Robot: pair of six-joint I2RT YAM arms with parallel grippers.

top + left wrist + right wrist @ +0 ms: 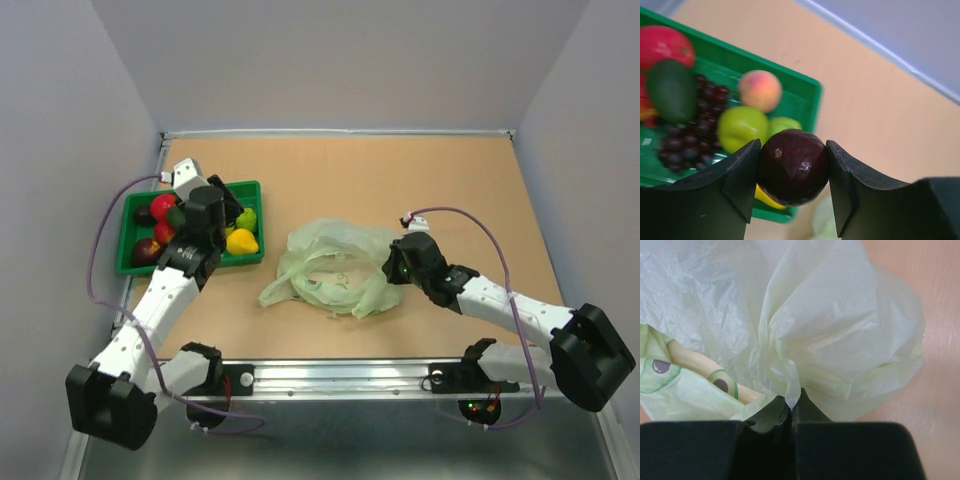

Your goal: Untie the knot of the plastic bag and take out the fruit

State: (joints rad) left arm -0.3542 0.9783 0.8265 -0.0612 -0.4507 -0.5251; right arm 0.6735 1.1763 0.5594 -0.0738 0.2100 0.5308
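My left gripper (pixel 793 172) is shut on a small dark red round fruit (pixel 792 167) and holds it above the right end of the green tray (pixel 811 95). In the top view it (pixel 228 207) hangs over the tray (pixel 135 266). The tray holds a red apple (pixel 662 45), a dark green avocado (pixel 672 90), a lime-green round fruit (pixel 742 127) and a yellow one (pixel 241 241). The pale green plastic bag (pixel 335 265) lies slack and flat at mid table. My right gripper (pixel 792 407) is shut on a fold of the bag (pixel 840 315) at its right edge. No knot shows.
A purple grape bunch (pixel 690 140) and an orange-pink peach (pixel 760 90) also lie in the tray. The tray stands at the table's left edge by the left wall. A metal rail (pixel 350 375) runs along the near edge between the arm bases.
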